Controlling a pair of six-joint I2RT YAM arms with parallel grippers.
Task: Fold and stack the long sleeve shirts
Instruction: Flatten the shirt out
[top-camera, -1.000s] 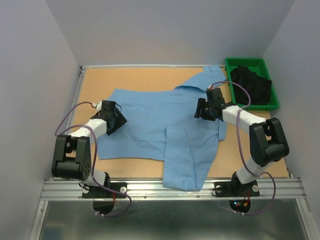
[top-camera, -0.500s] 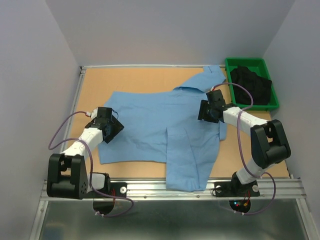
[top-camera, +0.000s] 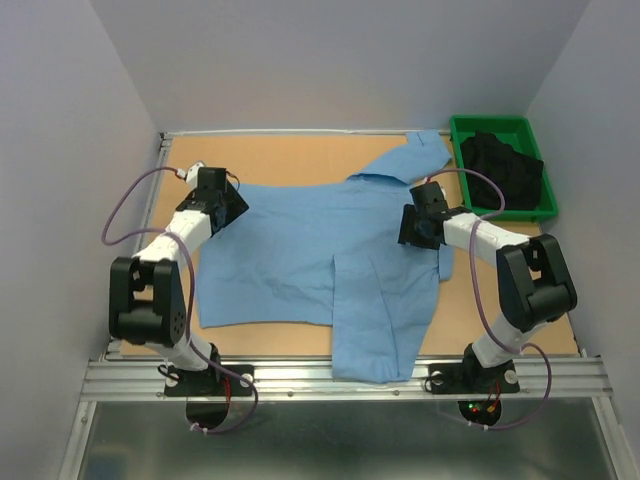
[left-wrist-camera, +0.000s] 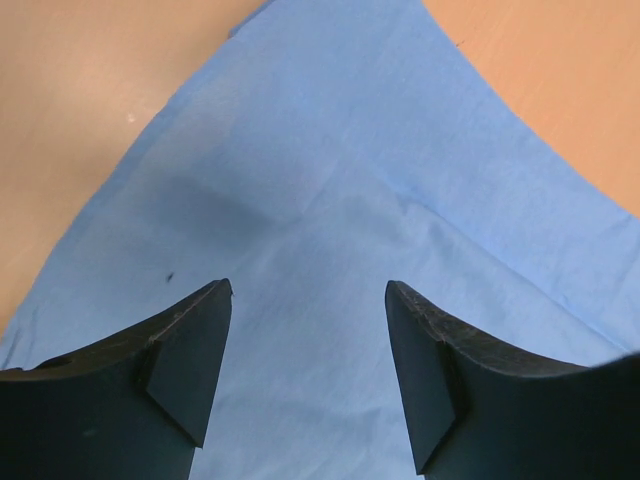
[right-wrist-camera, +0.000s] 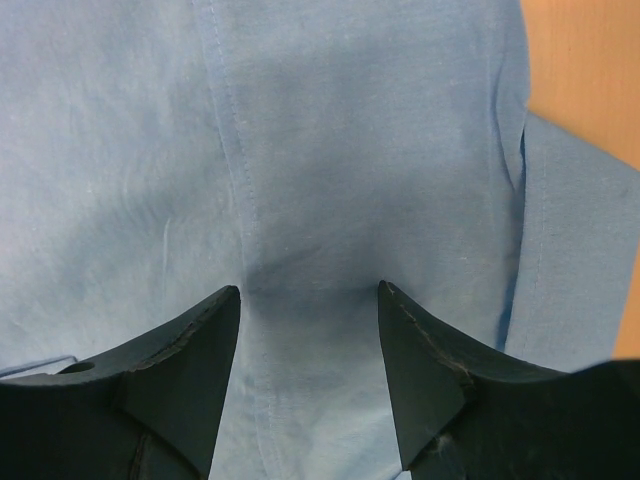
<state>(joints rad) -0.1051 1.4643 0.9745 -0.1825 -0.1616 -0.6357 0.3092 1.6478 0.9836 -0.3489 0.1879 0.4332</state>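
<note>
I have both sets of fingers spread, with nothing pinched. The left gripper hangs over a corner of the light blue shirt. Cloth runs under its tips and ahead of them, narrowing to a point, with bare table on both sides. The right gripper sits low over a stitched seam that runs between its tips; I can't tell whether they touch the fabric. Between the two grippers the shirt lies mostly spread, with one panel doubled over. I judge the folding barely begun, and no finished stack shows.
</note>
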